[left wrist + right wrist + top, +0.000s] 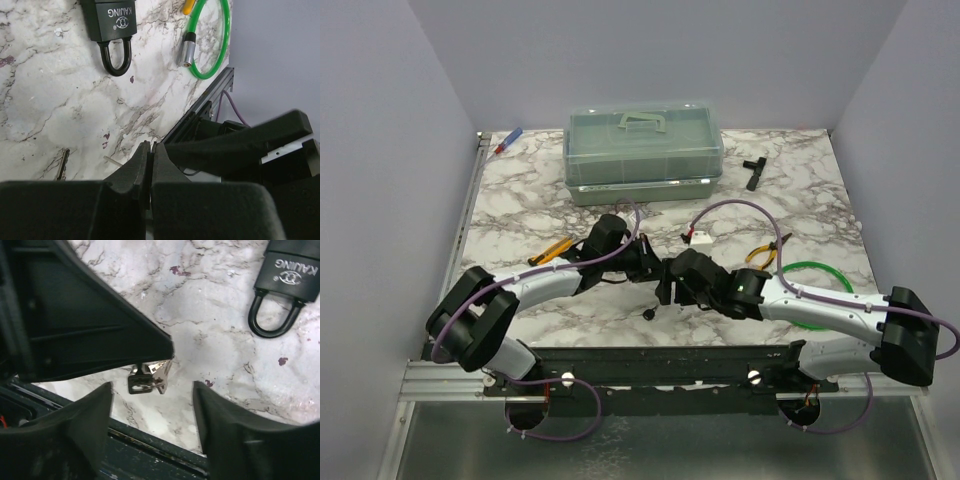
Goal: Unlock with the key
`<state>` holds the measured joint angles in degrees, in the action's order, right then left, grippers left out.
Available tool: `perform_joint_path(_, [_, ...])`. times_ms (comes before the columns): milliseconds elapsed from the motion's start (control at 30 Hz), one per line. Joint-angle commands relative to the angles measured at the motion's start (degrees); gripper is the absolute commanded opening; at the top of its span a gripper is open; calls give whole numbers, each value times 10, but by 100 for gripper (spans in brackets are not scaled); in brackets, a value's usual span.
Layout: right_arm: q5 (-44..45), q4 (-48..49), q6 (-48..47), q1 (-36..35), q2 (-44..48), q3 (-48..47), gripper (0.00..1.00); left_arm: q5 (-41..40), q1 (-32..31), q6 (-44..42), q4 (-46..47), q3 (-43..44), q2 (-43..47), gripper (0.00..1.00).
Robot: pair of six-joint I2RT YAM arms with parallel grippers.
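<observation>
The key (147, 377), a black head with a short silver blade, hangs at the tip of my left gripper's fingers (150, 347). In the top view it is a small dark piece (648, 313) near the table's front edge. My left gripper (150, 145) is shut, with only a thin gap at the tips. My right gripper (152, 385) is open, its fingers on either side of the key and not touching it. The black padlock (112, 30) marked KAIJING lies flat on the marble, apart from both grippers; it also shows in the right wrist view (285, 285). The grippers hide it in the top view.
A translucent green box (643, 150) stands at the back. A black T-shaped tool (753, 170) lies at the back right. A green cable ring (815, 290) and yellow pliers (762, 253) lie on the right. More pliers (557, 250) lie on the left. The front rail (150, 450) is close below the key.
</observation>
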<state>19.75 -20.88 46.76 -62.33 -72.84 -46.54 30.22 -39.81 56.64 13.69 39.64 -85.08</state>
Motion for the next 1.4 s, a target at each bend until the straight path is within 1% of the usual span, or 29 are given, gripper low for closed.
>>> perform_joint_path(0, [49,-50,36,-5,37,-12,75,-50,3,-36,-41,15,50,0])
perform_joint_path(100, [36,-44,37,-4,63,-2,76,-61,5,-50,-58,18,72,0])
perform_joint_path(333, [-66,105,-24,-3,167,57,75,-46,6,-71,-59,29,129,0])
perform_joint_path(467, [-97,168,-40,-3,188,73,71,-28,5,-86,-55,39,153,0])
perform_joint_path(600, [-101,189,-38,-3,192,72,63,5,6,-93,-41,48,170,0])
perform_joint_path(667, [-110,203,-38,-3,197,76,62,18,6,-94,-32,50,179,0])
perform_joint_path(867, [-123,244,-35,-3,233,95,61,35,6,-97,-20,58,204,0])
perform_joint_path(1033, [-106,266,-29,-3,266,108,60,43,6,-88,-7,60,215,0])
perform_joint_path(1233, [-63,254,-29,-3,293,115,58,54,5,-77,-4,75,234,0])
perform_joint_path(1367, [-79,274,-45,-3,292,111,56,61,5,-63,3,79,245,0])
